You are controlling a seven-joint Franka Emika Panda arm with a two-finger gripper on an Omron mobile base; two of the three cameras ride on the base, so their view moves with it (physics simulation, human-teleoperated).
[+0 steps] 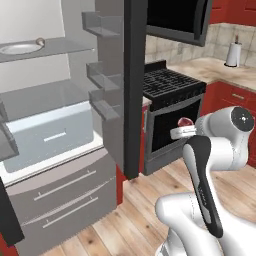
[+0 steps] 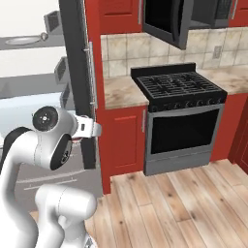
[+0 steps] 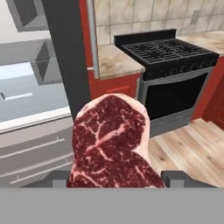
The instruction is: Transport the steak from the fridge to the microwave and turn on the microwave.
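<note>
Steak (image 3: 111, 142) sits gripped in gripper (image 3: 116, 177), fridge (image 3: 30, 87) door edge and stove (image 3: 168, 57) ahead.

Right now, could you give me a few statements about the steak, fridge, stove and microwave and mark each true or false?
1. The gripper holds the steak. True.
2. The fridge door is shut. False: it stands open, shelves and drawer showing.
3. The steak lies on the stove. False: it is in the air in front of the stove, out of the fridge.
4. The microwave hangs above the stove. True.
5. A paper towel roll stands on the counter. True.
</note>
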